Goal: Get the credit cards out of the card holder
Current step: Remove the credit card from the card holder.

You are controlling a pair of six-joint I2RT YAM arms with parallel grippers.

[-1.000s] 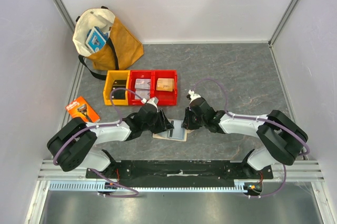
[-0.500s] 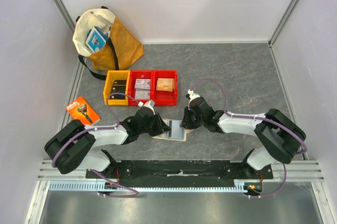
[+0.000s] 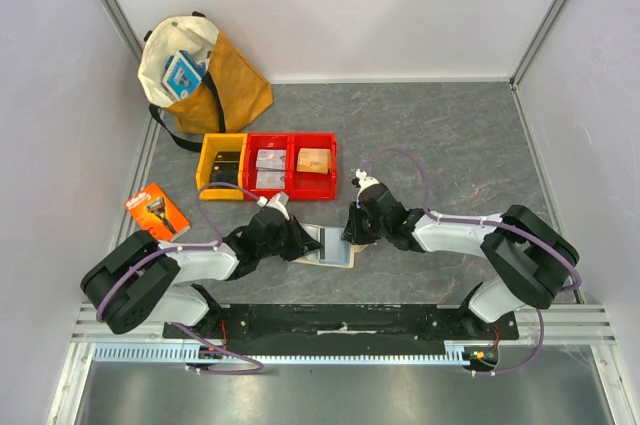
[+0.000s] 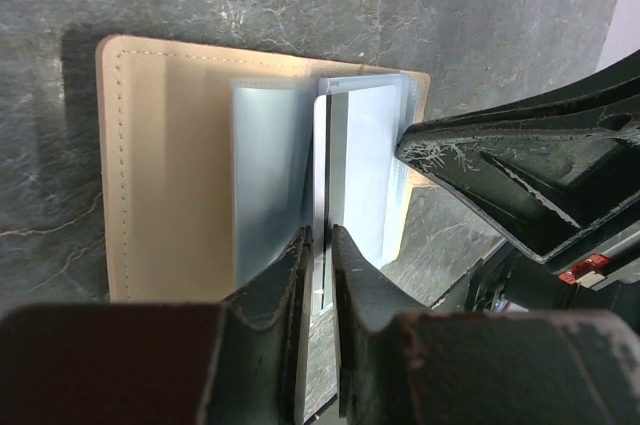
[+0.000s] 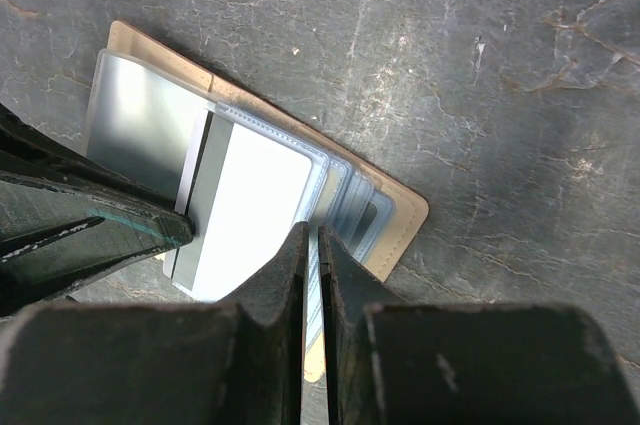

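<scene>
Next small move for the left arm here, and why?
Probably draw the left gripper slowly back, out of the card holder: its jaws pinch what looks like a card edge, and the right gripper grips the sleeves.

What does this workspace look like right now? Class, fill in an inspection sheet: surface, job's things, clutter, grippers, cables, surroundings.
Surface: dark grey stone-look tabletop.
Job's things: card holder lying open between the arms; pale card inside a sleeve; no card seen outside.
Clutter: yellow bin, red bins, orange package, tote bag, all behind or left of the holder.
Grippers: left gripper jaws narrow around a thin upright sheet, card or sleeve unclear; right gripper pinching a clear sleeve.
Cables: purple cables loop along both arms, none snagged.
Surroundings: white walls; metal rail at the near edge.
</scene>
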